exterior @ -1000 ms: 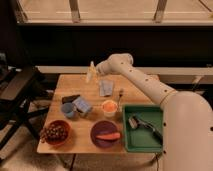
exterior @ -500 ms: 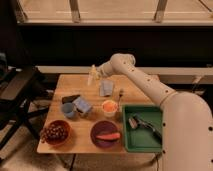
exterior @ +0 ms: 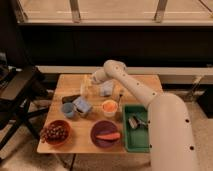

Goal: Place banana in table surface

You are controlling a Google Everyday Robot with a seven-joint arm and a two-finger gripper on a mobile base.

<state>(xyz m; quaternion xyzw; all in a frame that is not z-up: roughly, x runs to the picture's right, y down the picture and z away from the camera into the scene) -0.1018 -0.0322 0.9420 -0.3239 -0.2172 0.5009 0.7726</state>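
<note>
The pale yellow banana point(exterior: 85, 86) is roughly upright at the tip of my gripper point(exterior: 89, 83), at the back left part of the wooden table surface point(exterior: 80, 145). The gripper is opening, and I cannot tell whether the banana's lower end touches the wood. The arm reaches in from the right, over the back of the table.
A green tray point(exterior: 126, 136) with a metal object sits front right. A purple bowl with a carrot point(exterior: 106, 135), a bowl of grapes point(exterior: 55, 132), an orange cup point(exterior: 109, 106), a blue mug point(exterior: 68, 110), a blue cloth point(exterior: 106, 89) and a black object point(exterior: 70, 98) stand around. A black chair point(exterior: 17, 92) is at left.
The gripper and the banana have moved down and a little left, closer to the tabletop. The other objects have not moved.
</note>
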